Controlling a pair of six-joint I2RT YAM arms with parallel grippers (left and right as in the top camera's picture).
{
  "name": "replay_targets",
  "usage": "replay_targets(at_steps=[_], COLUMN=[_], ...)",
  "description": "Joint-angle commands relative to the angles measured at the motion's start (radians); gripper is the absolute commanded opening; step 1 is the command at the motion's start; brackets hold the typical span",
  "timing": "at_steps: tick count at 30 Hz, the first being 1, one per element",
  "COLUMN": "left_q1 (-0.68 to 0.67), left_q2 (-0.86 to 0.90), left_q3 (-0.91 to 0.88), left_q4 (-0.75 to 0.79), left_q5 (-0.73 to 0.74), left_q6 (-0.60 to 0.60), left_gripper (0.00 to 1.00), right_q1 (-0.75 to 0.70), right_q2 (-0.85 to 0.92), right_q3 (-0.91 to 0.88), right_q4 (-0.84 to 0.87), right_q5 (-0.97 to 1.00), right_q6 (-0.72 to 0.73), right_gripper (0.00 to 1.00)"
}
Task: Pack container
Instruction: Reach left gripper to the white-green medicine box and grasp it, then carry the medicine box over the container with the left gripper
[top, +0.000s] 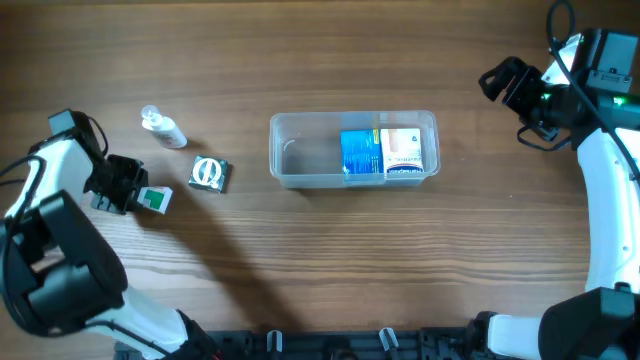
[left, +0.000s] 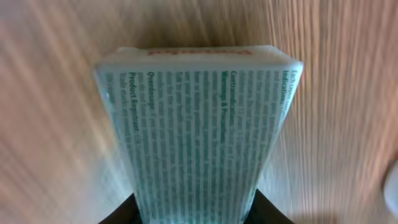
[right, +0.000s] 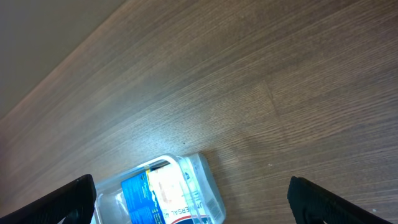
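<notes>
**Left fingers.** The left fingers (left: 121, 218) are closed narrow on a white carton printed with green text (left: 196, 137), one finger on each long side. In the left wrist view only the finger tips show, as dark corners at 7 and 5 o'clock. In the overhead view this grip sits near the 9 o'clock edge of the desk (top: 330, 270). Whether the carton rests on the desk or is raised cannot be determined.

**Right fingers.** The right fingers (right: 62, 202) are spread wide and hold nothing. They are near the 2 o'clock corner of the overhead view, well apart from all objects.

**Container.** The container (top: 300, 150) stands just above the centre of the desk, long axis running 9 to 3 o'clock. Its 3 o'clock half holds a blue box (top: 358, 153) and, touching it, a white-and-blue box (top: 405, 150). Its 9 o'clock half is bare.

**Surroundings.**
- A small dark box with a round emblem (top: 209, 174) lies at 2 o'clock from the held carton, between it and the container.
- A small clear bottle (top: 163, 128) stands upright at 12 o'clock from the carton.

**Limits of view.**
- The carton fills the left wrist view, and the wood around it is blurred.
- The carton's small print is not legible.
- The right wrist view cuts the container off at the 6 o'clock edge.
</notes>
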Motion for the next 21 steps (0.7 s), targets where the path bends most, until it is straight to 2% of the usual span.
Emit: replay_targets(at_steps=[1, 6, 10, 13, 15, 16, 21], left_q1=[0.000, -0.058, -0.204, -0.397, -0.553, -0.676, -0.962], left_q2=[-0.161, -0.387, -0.586, -0.700, -0.734, -0.735, -0.646], left_q3=[0.008, 0.008, 0.008, 0.008, 0.008, 0.008, 0.008], left_q4=[-0.059, -0.124, -0.117, -0.061, -0.002, 0.041, 0.174], left_q5=[0.069, 0.079, 0.082, 0.062, -0.016, -0.096, -0.277], left_q6=[0.092, 0.141, 0.165, 0.164, 0.164, 0.164, 0.171], left_gripper=[0.34, 0.35, 0.36, 0.36, 0.36, 0.36, 0.37], right_q1=[0.000, 0.000, 0.000, 0.000, 0.000, 0.000, 0.000], right_q2=[-0.025, -0.025, -0.025, -0.025, -0.025, -0.025, -0.025], right_q3=[0.002, 0.002, 0.002, 0.002, 0.002, 0.002, 0.002], right_q4=[0.003, 0.003, 0.003, 0.003, 0.003, 0.003, 0.003], right_q5=[-0.016, -0.016, -0.016, -0.016, -0.016, -0.016, -0.016], right_q6=[0.006, 0.006, 0.006, 0.006, 0.006, 0.006, 0.006], right_gripper=[1.00, 1.00, 1.00, 1.00, 1.00, 1.00, 1.00])
